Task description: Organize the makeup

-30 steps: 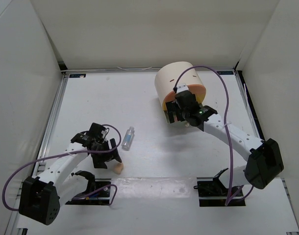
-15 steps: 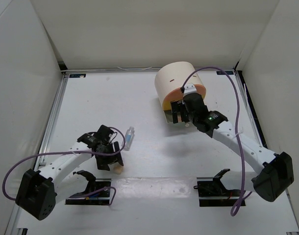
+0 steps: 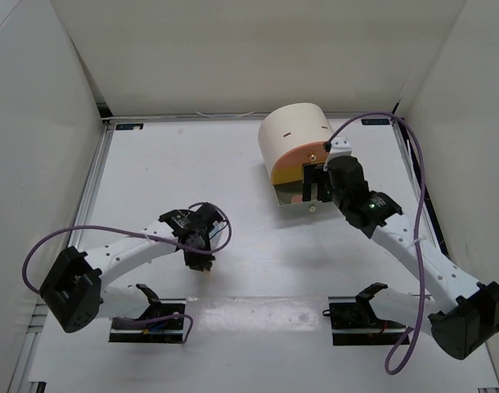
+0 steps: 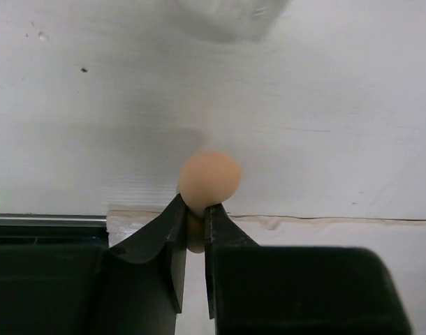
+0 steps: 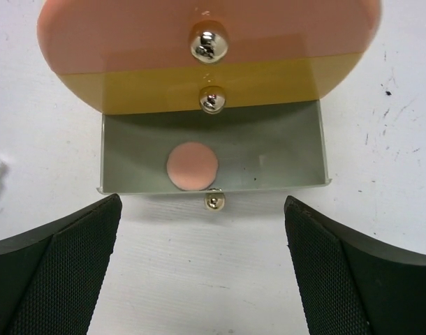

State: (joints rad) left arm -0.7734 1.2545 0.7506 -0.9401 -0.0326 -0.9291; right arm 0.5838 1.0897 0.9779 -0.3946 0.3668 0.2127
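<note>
Top external view: the left gripper [image 3: 202, 255] is low over the table [image 3: 151, 172] in the near-left part. A speck of beige at its near side is the beige egg sponge [image 3: 204, 272]. Far and to the right stands the cream cylinder box [image 3: 292, 131], with its bottom drawer [image 3: 284, 199] pulled out toward the near side. The right gripper [image 3: 313, 184] hangs over that drawer's right end. I cannot pick out the clear little bottle here; the left wrist may be covering it.

Left wrist view: the fingers [image 4: 167, 237] are pressed nearly together on the sponge's narrow end, and its round end [image 4: 210, 178] bulges beyond the tips. Whether it rests on the table or is just off it, I cannot tell. Pinching the thin end probably suits soft foam, which would squash out of a wider hold. A blurred clear shape at the far edge may be the bottle.

Right wrist view: the right gripper's fingers [image 5: 59, 269] are spread wide with nothing between them, framing the open drawer [image 5: 283, 164]. Probably they are placed so the tray is free to receive things. Inside lies one peach round puff [image 5: 192, 166], left of middle; the rest of the tray is bare. Beyond it, the yellow front [image 5: 269, 91] and pink front [image 5: 115, 35] are shut.
</note>
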